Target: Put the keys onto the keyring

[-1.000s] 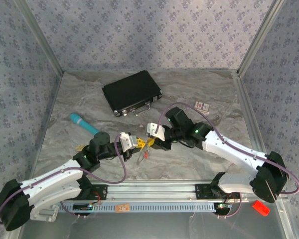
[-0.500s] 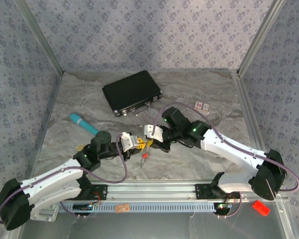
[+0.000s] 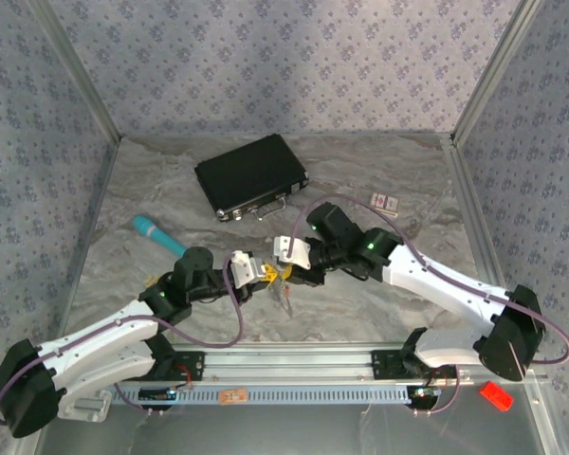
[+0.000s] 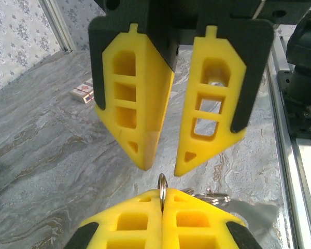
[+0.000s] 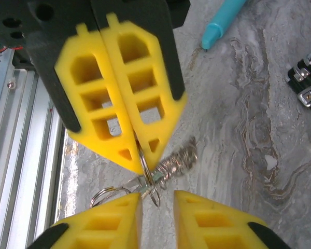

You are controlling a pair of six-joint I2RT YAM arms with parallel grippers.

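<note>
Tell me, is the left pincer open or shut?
Shut. The left pincer has its yellow fingers pressed together, pinching a thin metal ring.

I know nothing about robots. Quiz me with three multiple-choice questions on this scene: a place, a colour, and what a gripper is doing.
1. Where does the black case lie? A) far part of the table B) on the near rail C) in a gripper
2. What colour is the pen-like stick? A) red B) teal C) black
3. The left gripper is: A) wide open B) shut on a thin metal ring C) holding the stick
Answers: 1 A, it lies far back; 2 B, plainly teal; 3 B, it pinches the ring.
</note>
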